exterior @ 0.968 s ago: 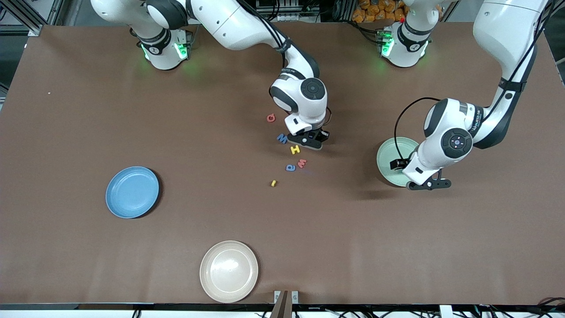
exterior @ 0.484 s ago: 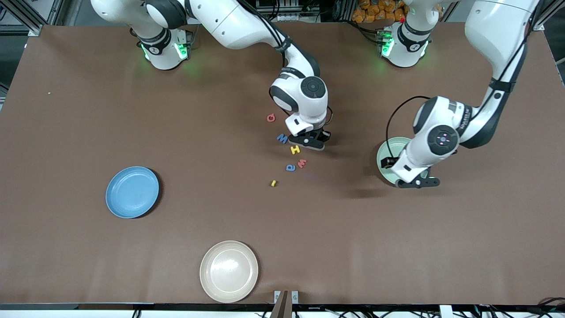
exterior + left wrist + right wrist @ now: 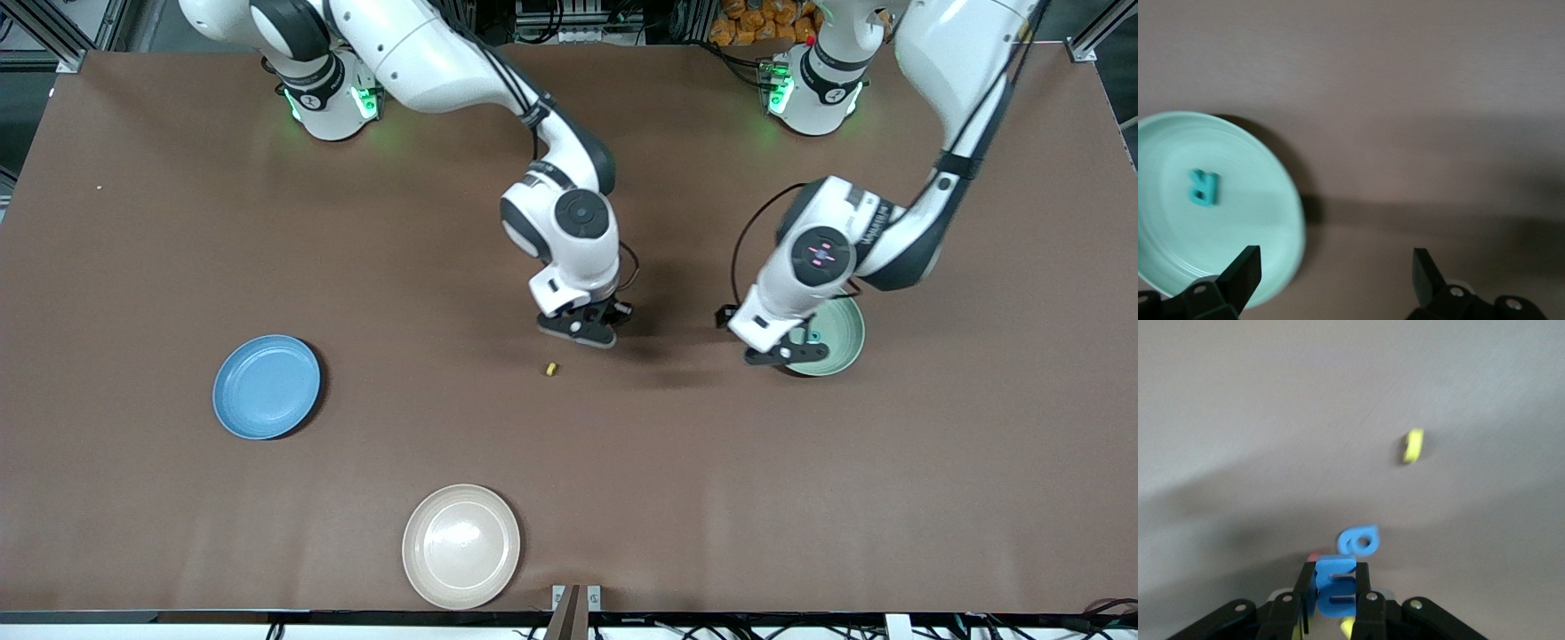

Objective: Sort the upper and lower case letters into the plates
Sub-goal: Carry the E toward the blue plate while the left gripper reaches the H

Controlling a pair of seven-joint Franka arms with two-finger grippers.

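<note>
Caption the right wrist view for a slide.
Right pincer shut on a blue letter above the brown table, another blue letter and a yellow letter below.

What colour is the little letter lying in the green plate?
Teal: the letter R in the mint plate shows best in the left wrist view.

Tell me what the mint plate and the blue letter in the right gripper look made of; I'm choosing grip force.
Mint plate: probably plastic, smooth with a slight sheen; its even colour and faint moulded rings suggest that.

Blue letter: probably foam, matte; it looks thick and flat-cut with blunt edges and no shine. The right gripper is shut on it.
</note>
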